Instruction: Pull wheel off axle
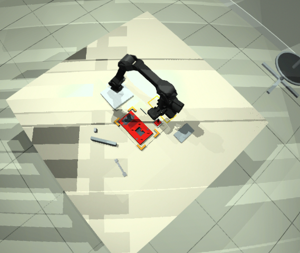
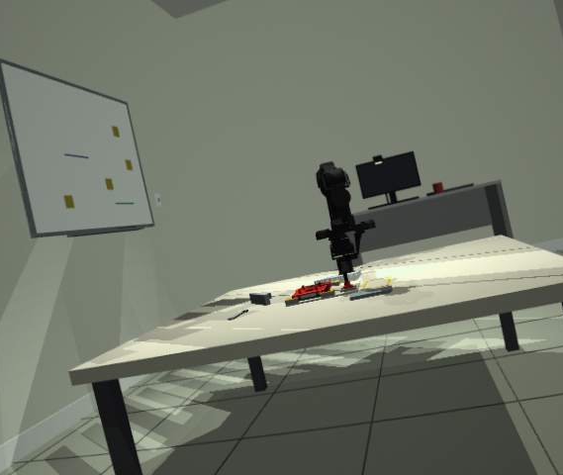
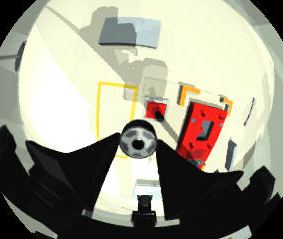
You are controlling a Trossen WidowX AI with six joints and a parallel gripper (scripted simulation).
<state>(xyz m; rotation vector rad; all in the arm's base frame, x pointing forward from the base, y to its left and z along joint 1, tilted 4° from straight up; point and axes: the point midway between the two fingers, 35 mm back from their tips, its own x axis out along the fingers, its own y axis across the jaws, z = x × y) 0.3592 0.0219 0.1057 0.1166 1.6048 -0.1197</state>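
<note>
Gripped by its rim, the wheel (image 3: 139, 141) hangs in the claw (image 3: 138, 139) (image 1: 157, 111) (image 2: 345, 276) — off the axle (image 3: 158, 114) (image 1: 157, 121) (image 2: 346, 283), near the yellow outline (image 3: 99, 107) (image 1: 153, 99) (image 2: 384, 277). It looks light and stiff, its curved tread perhaps slippery — best held across opposite sides.

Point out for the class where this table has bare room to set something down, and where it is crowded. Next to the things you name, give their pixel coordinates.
Two patches look bare: the table's near corner beyond the thin grey wrench-like bar (image 1: 121, 167), and the stretch beyond the flat grey rectangular plate (image 1: 187, 128) (image 3: 143, 33), away from the red rectangular board (image 1: 129, 129) (image 3: 197, 138).
It is crowded between board and yellow outlined rectangle (image 1: 153, 99) (image 3: 99, 107), where the black gripper (image 3: 138, 139) hangs.
</note>
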